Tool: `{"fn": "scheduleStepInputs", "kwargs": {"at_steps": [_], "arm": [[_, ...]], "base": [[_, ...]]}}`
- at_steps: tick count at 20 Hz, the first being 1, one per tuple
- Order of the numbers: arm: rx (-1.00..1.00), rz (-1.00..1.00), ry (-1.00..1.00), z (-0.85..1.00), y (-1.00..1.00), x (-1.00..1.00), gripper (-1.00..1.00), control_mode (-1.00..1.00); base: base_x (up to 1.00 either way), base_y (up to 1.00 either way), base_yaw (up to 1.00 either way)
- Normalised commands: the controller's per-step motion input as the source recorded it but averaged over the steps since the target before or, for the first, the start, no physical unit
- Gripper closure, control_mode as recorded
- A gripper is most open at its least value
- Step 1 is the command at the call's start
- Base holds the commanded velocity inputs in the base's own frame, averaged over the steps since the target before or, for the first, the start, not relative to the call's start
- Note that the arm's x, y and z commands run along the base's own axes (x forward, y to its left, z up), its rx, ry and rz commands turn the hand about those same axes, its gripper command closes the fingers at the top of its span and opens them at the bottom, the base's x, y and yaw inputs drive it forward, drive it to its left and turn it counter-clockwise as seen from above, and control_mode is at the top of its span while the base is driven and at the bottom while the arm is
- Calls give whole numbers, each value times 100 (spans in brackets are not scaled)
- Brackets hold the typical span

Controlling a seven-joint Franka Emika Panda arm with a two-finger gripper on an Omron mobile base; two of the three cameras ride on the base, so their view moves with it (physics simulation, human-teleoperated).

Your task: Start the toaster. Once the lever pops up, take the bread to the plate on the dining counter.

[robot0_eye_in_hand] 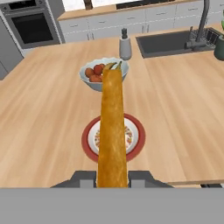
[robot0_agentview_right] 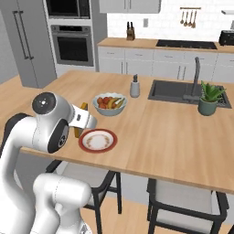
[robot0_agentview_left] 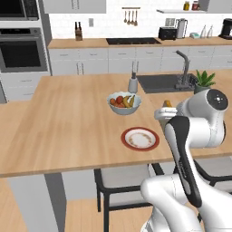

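The fingers (robot0_eye_in_hand: pixel 89 178) are clamped around the middle of the bread (robot0_eye_in_hand: pixel 112 131), which stands on edge between them, crust toward the camera. The gripper (robot0_eye_in_hand: pixel 112 179) hangs above the near side of the dining counter (robot0_agentview_left: pixel 68 127), and in the hand view the slice lines up over the plate (robot0_eye_in_hand: pixel 135 146), though how high it sits above the plate I cannot tell. Just beyond the plate stands the fruit bowl (robot0_eye_in_hand: pixel 89 81).

The risk I see is in the release: dropped on edge from height, the slice could tip, roll off the rim, or land against the bowl. The toaster (robot0_agentview_left: pixel 167 33) sits far back on the rear counter. No writing or labels are readable anywhere.
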Motion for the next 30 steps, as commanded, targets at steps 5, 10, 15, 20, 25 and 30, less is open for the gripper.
{"fn": "scheduleStepInputs", "kwargs": {"at_steps": [5,10,15,20,25,30], "arm": [[0,0,0,0,0,0,100,100],[0,0,0,0,0,0,100,100],[0,0,0,0,0,0,100,-100],[0,0,0,0,0,0,100,-100],[0,0,0,0,0,0,100,-100],[4,5,5,-14,6,18,100,-100]], "base": [[3,0,0],[0,0,0],[0,0,0],[0,0,0],[0,0,0],[0,0,0]]}}
